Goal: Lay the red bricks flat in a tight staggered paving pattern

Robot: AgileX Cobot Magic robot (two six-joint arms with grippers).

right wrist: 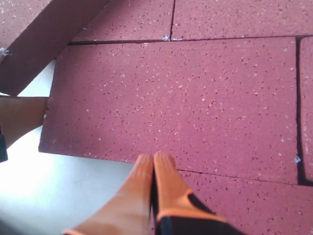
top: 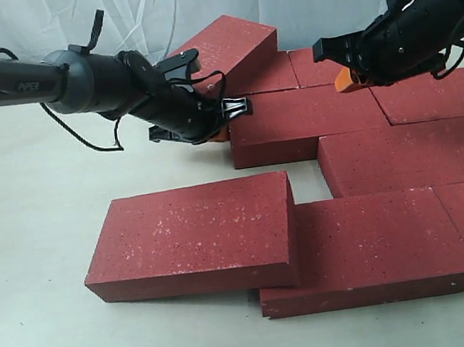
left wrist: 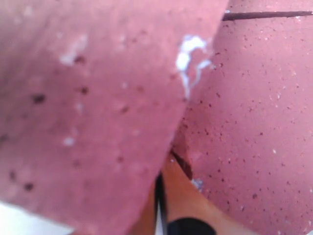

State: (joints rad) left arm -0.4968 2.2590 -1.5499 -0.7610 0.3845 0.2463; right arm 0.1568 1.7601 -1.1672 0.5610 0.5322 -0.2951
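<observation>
Several red bricks lie flat in staggered rows on the right half of the table (top: 32,198). One red brick (top: 229,47) at the back leans tilted, its low edge over my left gripper (top: 225,128), which is shut with its tips wedged at the corner of a flat brick (top: 310,117). In the left wrist view the tilted brick (left wrist: 88,98) fills the view above the orange fingers (left wrist: 188,193). At the front left, another brick (top: 193,233) overlaps its neighbour (top: 368,246) with its right end. My right gripper (top: 346,81) (right wrist: 154,164) hovers shut and empty over the back rows.
A white curtain (top: 153,10) hangs behind the table. Bare pale tabletop shows on the left and along the front edge. A small gap of table (top: 306,188) sits between the front-left brick and the middle row.
</observation>
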